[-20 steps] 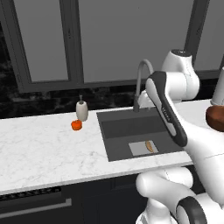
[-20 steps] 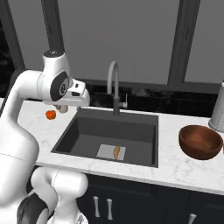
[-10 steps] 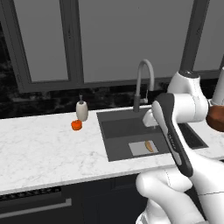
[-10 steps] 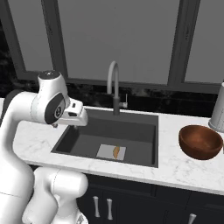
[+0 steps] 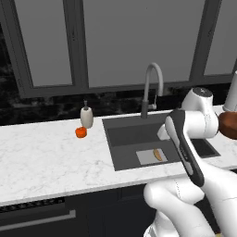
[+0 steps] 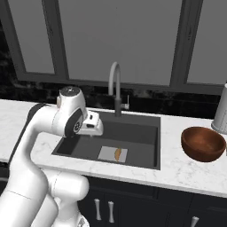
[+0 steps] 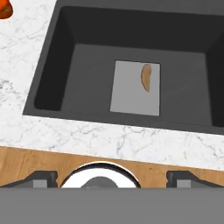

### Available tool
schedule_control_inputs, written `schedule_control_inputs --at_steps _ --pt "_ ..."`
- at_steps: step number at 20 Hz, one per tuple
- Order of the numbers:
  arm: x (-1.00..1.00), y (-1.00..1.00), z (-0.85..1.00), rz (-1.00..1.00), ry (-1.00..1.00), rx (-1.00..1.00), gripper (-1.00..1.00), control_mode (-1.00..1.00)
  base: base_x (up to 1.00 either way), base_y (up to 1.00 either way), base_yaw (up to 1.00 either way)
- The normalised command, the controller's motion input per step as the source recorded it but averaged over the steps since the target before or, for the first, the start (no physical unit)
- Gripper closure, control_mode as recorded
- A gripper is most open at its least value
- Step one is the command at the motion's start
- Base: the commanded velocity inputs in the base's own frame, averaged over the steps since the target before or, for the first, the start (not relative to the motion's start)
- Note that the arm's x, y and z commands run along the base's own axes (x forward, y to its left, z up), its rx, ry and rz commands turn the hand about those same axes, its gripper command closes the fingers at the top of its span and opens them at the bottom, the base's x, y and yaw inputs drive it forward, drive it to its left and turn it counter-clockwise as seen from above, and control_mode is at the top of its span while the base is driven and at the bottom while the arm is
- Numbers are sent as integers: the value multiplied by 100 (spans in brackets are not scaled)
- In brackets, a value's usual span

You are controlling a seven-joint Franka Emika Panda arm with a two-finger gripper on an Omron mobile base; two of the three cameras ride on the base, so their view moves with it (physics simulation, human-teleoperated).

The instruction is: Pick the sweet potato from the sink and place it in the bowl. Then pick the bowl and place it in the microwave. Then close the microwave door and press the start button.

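The sweet potato point(image 7: 146, 77) is a small orange-brown tuber lying on the lighter square patch at the bottom of the dark sink point(image 7: 48, 74). It also lies there in the base views, sweet potato point(image 5: 158, 154) point(image 6: 118, 154) and sink point(image 5: 124, 134) point(image 6: 137, 133). My gripper point(image 7: 113, 179) hangs above the sink's near rim, open, with nothing between its fingertips point(image 7: 41, 178); the tuber lies ahead of it and well below. The reddish-brown bowl point(image 6: 203, 144) stands empty on the counter right of the sink, and its edge, the bowl point(image 5: 228, 126), peeks past my arm. The microwave and its door are out of view.
A grey gooseneck faucet point(image 5: 152, 83) point(image 6: 114, 84) rises behind the sink. Left of the sink stand a soap dispenser point(image 5: 86, 117) and a small round orange thing point(image 5: 81, 133) point(image 7: 3, 8). A grey metal container point(image 6: 220, 115) stands behind the bowl. White marble counter surrounds the sink.
My arm has folded down and the hand has dropped lower over the sink's near left side. The gripper stays open. The sweet potato and bowl have not moved.
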Motion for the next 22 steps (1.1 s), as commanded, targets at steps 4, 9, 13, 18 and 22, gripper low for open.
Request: schedule_control_inputs --at_steps 4,9,13,18,22 --pt "51 -44 -47 3 0 0 -100 -100 0 0 0" --pt "48 -44 -40 0 0 0 -100 -100 0 0 0" --pt "48 -51 -42 0 0 2 -100 -100 0 0 0" --pt "50 -42 -43 0 0 8 -100 -100 0 0 0" --pt "55 -5 -40 0 0 8 -100 -100 0 0 0"
